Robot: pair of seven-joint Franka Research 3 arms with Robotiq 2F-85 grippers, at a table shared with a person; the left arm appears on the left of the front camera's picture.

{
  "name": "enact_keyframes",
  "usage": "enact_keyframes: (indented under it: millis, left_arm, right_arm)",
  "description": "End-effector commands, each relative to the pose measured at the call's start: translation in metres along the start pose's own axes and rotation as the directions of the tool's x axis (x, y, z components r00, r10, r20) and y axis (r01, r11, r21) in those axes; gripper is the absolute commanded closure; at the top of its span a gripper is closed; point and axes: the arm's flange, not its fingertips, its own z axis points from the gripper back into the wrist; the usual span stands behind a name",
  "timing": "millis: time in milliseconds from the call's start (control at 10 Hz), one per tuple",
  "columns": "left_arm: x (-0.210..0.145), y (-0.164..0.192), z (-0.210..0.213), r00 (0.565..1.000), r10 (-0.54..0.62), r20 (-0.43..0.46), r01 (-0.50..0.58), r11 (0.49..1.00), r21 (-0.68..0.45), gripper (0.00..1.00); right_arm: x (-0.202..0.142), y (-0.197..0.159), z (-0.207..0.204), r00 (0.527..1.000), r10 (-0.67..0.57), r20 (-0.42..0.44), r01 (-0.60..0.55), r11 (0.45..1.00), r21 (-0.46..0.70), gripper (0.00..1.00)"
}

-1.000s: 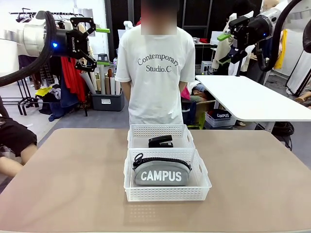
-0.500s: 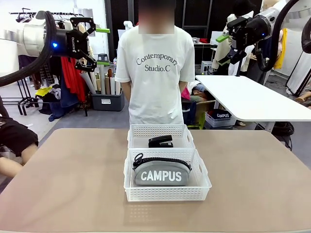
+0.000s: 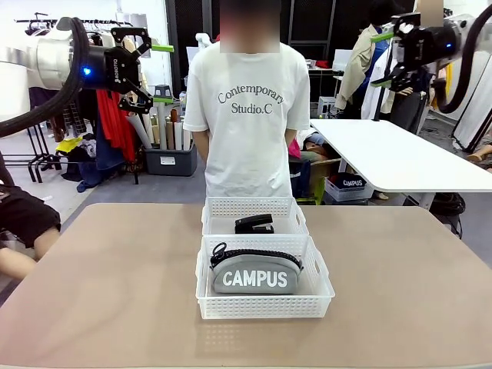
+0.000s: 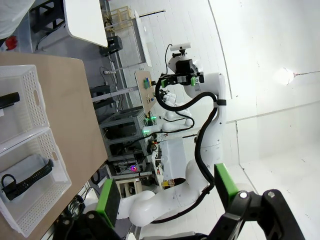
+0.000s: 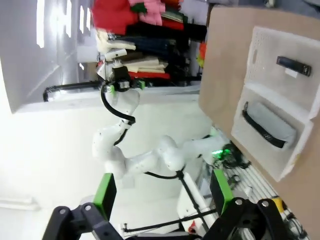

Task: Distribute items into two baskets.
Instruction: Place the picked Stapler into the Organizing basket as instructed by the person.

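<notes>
Front view: both arms raised off the table (image 3: pixel 115 277).
Left gripper (image 3: pixel 150 73): jaws spread, empty.
Right gripper (image 3: pixel 390 55): jaws spread, empty.
Pouch (image 3: pixel 255 273): in near basket (image 3: pixel 265 306), mid-table.
Stapler (image 3: pixel 254 224): in far basket (image 3: pixel 254 205).

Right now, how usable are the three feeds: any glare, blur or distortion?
Front view: even light, sharp; the CAMPUS pouch reads clearly. Left wrist view: rolled sideways, wide-angle bend, a bright glare spot on the wall. Right wrist view: overexposed white wall, soft blur, baskets skewed at the edge.
</notes>
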Motion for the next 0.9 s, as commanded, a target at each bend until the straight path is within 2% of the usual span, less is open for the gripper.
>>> enact_keyframes:
  millis: [0,200,400,600,800]
  left_arm:
    - [-0.001,-0.002,0.000,1.000,-0.002,-0.008,0.002,1.000,-0.003,0.00]
    - [-0.001,-0.002,0.000,1.000,-0.002,-0.008,0.002,1.000,-0.003,0.00]
    - [-0.001,-0.002,0.000,1.000,-0.002,-0.008,0.002,1.000,-0.003,0.00]
    - [-0.001,-0.002,0.000,1.000,-0.002,-0.008,0.002,1.000,-0.003,0.00]
    - [-0.001,-0.002,0.000,1.000,-0.002,-0.008,0.002,1.000,-0.003,0.00]
  right_arm:
    - [-0.031,0.000,0.009,0.995,-0.026,0.099,0.023,0.999,0.034,0.00]
    - [-0.050,-0.013,0.018,0.988,0.033,0.152,-0.041,0.998,0.047,0.00]
    - [-0.054,-0.043,0.019,0.991,0.026,0.130,-0.034,0.997,0.062,0.00]
    - [-0.052,-0.058,0.007,0.995,0.069,0.074,-0.078,0.990,0.120,0.00]
    - [-0.046,-0.067,-0.008,0.995,0.067,0.069,-0.077,0.985,0.154,0.00]
